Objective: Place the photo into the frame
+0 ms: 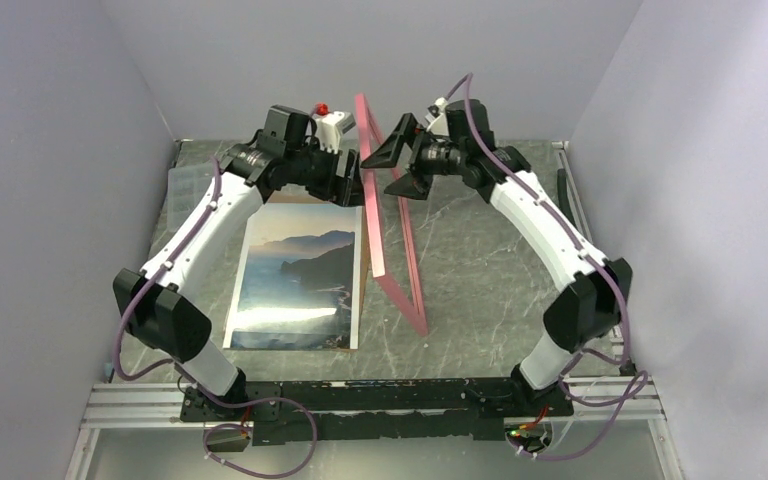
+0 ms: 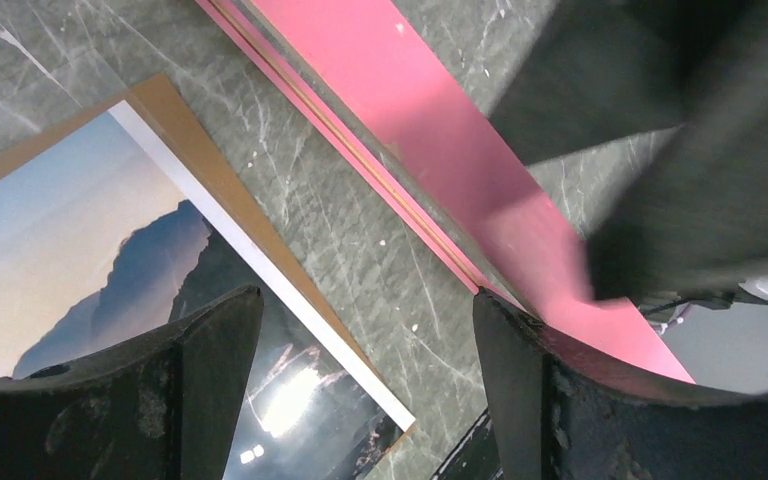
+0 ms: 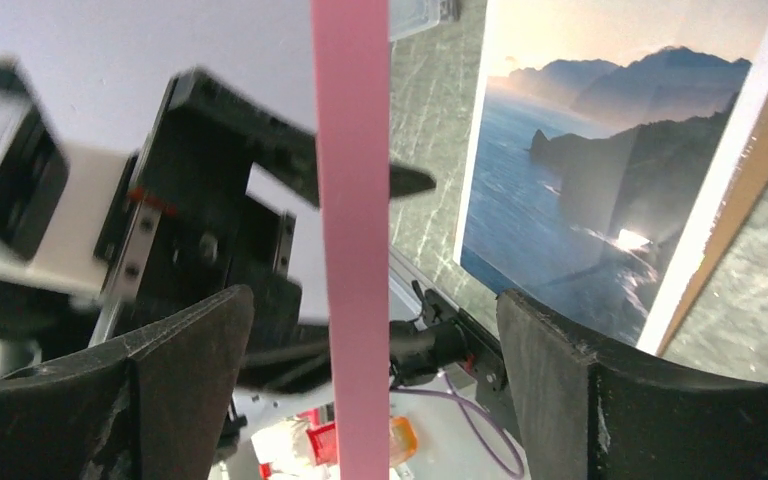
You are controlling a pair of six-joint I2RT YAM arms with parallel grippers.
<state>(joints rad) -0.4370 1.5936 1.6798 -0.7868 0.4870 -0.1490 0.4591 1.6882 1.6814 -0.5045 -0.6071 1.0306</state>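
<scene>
We find the frame (image 1: 372, 200) standing on one long edge, tilted, mid-worktop (image 1: 480, 260). We judge it is being turned over so that its back can take the print. The right gripper (image 3: 375, 295) is spread wide, the pink upper rail running between its fingers and touching neither. The left gripper (image 2: 365, 310), also spread, sits just beside that rail, though whether the frame leans on it we cannot tell. The photo (image 1: 300, 285) lies flat, picture up, on a brown backing board (image 2: 216, 175) left of the frame, probably waiting there within the left arm's reach.
</scene>
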